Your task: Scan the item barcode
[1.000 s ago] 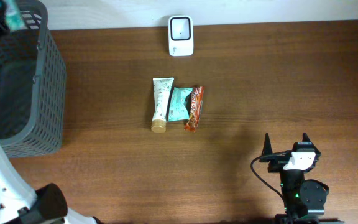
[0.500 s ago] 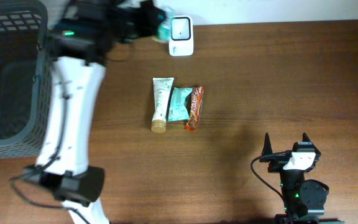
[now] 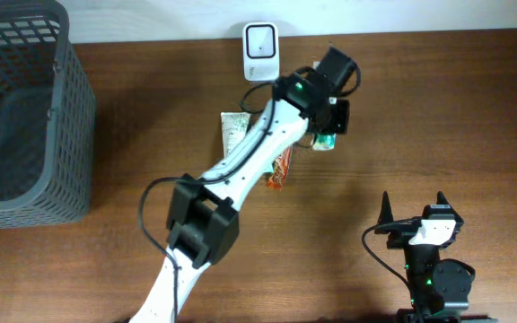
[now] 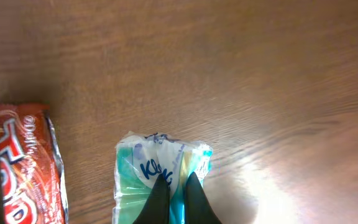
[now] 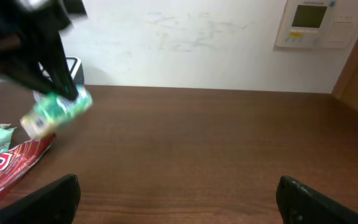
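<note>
The packet (image 4: 138, 177) is small, green and white, with blue letters. It hangs above the table (image 3: 474, 108), just right of the red bar (image 4: 27, 168) and not far from the scanner (image 3: 260, 51). The left hand (image 4: 176, 182), stretched far over the table, is clenched on the packet's edge. The right hand (image 3: 413, 208) stands released near the front edge. The fingers cover part of the letters, and the right wrist view shows the packet blurred.

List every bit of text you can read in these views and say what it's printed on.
"Kl": blue letters on the green-and-white packet; the rest is covered by the left gripper.
Red wrapper: white lettering, sideways and cropped, unreadable.
Tube: print too small to read.
Wall panel: display and labels too blurred to read.
</note>
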Robot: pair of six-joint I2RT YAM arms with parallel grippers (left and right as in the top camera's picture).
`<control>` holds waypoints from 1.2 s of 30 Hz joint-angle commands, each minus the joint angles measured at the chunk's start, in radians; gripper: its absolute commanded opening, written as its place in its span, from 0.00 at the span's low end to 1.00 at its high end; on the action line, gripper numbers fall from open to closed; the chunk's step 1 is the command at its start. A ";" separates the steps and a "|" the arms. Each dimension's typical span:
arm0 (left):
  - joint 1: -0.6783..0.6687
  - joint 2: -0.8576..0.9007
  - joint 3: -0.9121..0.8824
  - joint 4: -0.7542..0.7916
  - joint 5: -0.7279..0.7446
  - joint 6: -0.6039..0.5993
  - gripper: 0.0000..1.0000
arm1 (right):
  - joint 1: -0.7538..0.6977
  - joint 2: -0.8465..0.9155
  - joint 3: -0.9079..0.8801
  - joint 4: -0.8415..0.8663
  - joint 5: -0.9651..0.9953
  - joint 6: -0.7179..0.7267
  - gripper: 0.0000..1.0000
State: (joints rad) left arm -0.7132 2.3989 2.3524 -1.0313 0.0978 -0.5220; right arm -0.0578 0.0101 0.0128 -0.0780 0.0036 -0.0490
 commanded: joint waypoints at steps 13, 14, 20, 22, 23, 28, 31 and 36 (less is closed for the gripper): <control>0.023 0.098 0.110 -0.064 -0.155 0.023 0.56 | 0.005 -0.006 -0.007 -0.004 0.008 0.001 0.99; 0.037 0.091 0.167 -0.096 -0.155 0.023 0.60 | 0.005 -0.006 -0.007 -0.004 0.008 0.001 0.99; 0.166 0.010 0.538 -0.401 -0.159 0.022 0.99 | 0.005 -0.006 -0.007 -0.004 0.008 0.001 0.99; 0.224 -0.017 0.614 -0.518 -0.159 0.022 0.99 | 0.005 -0.006 -0.007 -0.004 0.008 0.001 0.99; 0.257 -0.029 0.634 -0.575 -0.159 0.022 0.99 | 0.005 -0.006 -0.007 -0.004 0.008 0.001 0.99; 0.358 -0.038 0.613 -0.657 -0.163 0.131 0.99 | 0.005 -0.006 -0.007 -0.004 0.008 0.001 0.99; 0.376 -0.038 0.601 -0.657 -0.178 0.184 0.99 | 0.005 -0.006 -0.007 -0.004 0.008 0.001 0.99; 0.389 -0.038 0.600 -0.657 -0.302 0.184 0.99 | 0.005 -0.006 -0.007 -0.004 0.008 0.001 0.99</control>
State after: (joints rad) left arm -0.3378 2.3699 2.9601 -1.6867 -0.0986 -0.3626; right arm -0.0578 0.0101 0.0128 -0.0780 0.0036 -0.0486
